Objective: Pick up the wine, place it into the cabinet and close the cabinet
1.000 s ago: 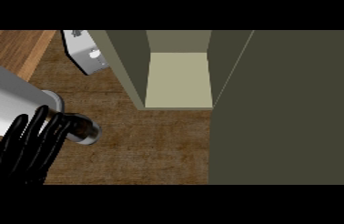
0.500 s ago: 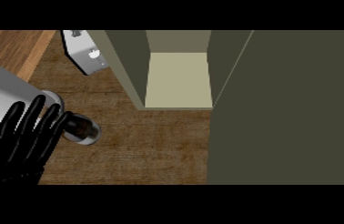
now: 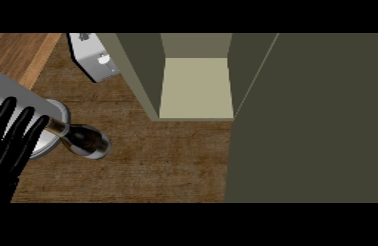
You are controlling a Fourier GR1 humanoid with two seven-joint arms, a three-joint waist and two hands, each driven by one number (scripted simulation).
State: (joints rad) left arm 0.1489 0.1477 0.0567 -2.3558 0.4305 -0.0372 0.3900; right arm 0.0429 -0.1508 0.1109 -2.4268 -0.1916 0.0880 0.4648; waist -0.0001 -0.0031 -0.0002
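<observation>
The fingers (image 3: pixel 24 132) of the left hand (image 3: pixel 11 160) are straight and spread, curled round nothing; they stand at the view's 9 o'clock edge, tips up. Just beside them, on their 3 o'clock side, is the wine (image 3: pixel 87 141), seen lengthwise at a slant, its dark body ending in a bright rim. A pale grey rounded shape sits between it and the fingertips; whether that is part of the bottle, and whether the fingers touch it, I cannot tell. I judge the open spread is there to let go of the bottle, as the hand is drawing away from it. The wine rests on the dark wood-grained table (image 3: pixel 162 162).

At 12 o'clock the cabinet (image 3: pixel 140 75) is open, its pale inner floor (image 3: pixel 196 87) bare to receive the bottle, and its door (image 3: pixel 303 115) is swung out across the 3 o'clock side. A small grey metal piece (image 3: pixel 94 61) lies at 11 o'clock. No label or writing can be read. The right hand does not show.
</observation>
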